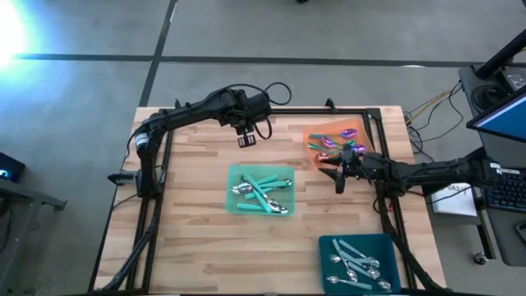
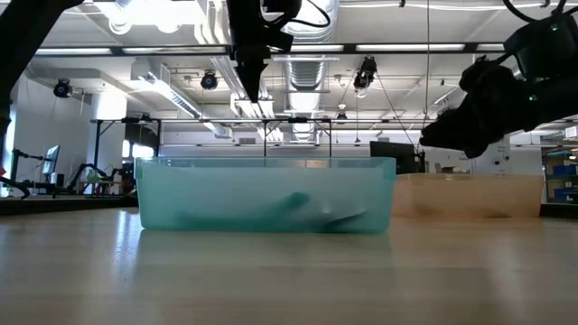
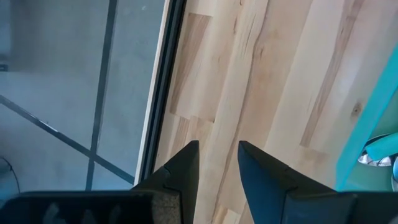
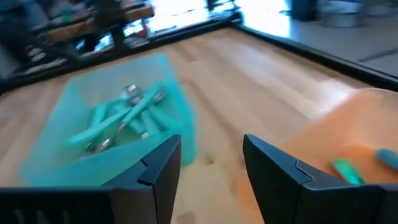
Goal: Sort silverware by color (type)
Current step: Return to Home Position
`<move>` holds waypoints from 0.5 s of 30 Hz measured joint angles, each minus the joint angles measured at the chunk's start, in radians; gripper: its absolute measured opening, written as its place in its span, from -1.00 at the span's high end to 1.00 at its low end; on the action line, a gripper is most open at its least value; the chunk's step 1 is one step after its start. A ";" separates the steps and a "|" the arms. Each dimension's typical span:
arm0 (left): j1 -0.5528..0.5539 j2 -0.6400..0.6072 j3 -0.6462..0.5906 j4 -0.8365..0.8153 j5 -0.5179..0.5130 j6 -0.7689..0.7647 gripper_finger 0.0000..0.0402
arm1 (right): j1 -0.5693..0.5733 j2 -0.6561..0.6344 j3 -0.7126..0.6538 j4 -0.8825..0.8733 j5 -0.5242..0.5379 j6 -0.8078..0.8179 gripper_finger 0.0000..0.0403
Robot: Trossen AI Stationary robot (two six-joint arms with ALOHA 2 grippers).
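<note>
1. On pale butcher-block table [image 1: 197, 238]: teal-handled silver spoons [image 1: 263, 193] in translucent green tray [image 1: 233, 193]; iridescent purple utensils [image 1: 333, 141] in orange tray [image 1: 313, 136]; silver spoons [image 1: 357, 265] in dark teal tray [image 1: 325, 247].
2. Left gripper [image 1: 246, 138] at far side, right gripper [image 1: 339, 177] beside orange tray: both parted, empty.
3. Grey concrete floor [image 1: 82, 90] around.

two black arms [image 1: 197, 108], looped cables [image 1: 285, 89]

No legible text, label, brand, number or sign is found in any view. One white sheet [image 1: 450, 197] lies off the table, well behind the right gripper [image 1: 337, 175] and beside that arm's base; any print on it is too small to read. The trays, the arms and the tabletop show no readable markings.
</note>
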 joint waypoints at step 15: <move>0.000 0.000 0.000 0.066 0.000 0.027 0.53 | -0.004 0.000 0.003 -0.016 0.227 0.020 0.18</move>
